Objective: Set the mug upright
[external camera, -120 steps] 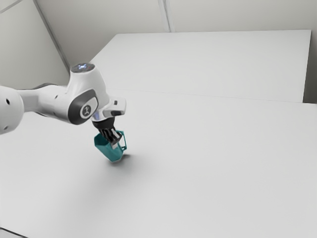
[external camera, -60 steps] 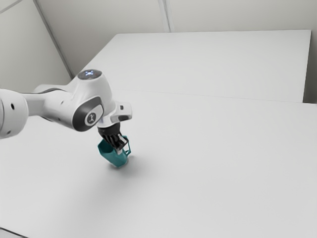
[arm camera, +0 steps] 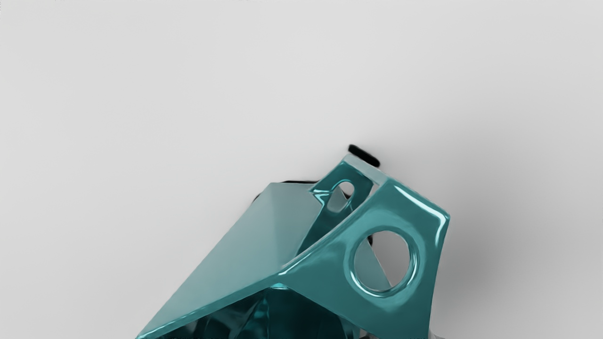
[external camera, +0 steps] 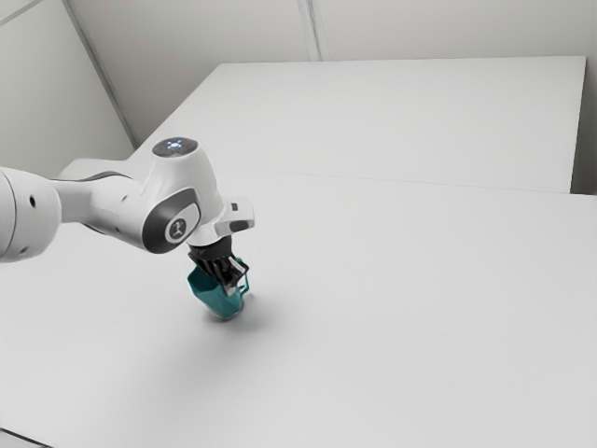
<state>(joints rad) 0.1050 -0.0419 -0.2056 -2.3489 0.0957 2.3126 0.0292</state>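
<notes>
Mug: here it is, teal and angular, directly beneath the gripper and tipped over at a slant, not upright!
Mouth: it faces up and out toward the exterior view's left, and the wrist view gives us a look into its dark inside.
Base: down at the lower end of the slant, close over the pale table; whether it touches, I can't call from here.
Handle: out on the exterior view's right side of the mug, and what a chunky one, with a round hole through its broad face and a smaller, longer opening beside it.
Gripper: black, pointing down at a slant, right up against the mug near the handle side; spread, pressed together or pinching, I cannot tell.
Arm: white, reaching in from the exterior view's left, bent down over the mug.
Shadow: a soft grey patch on the tabletop beneath the mug, spreading toward the exterior view's right.
Dark strip: short and black, just beside the handle's outer corner.
</notes>
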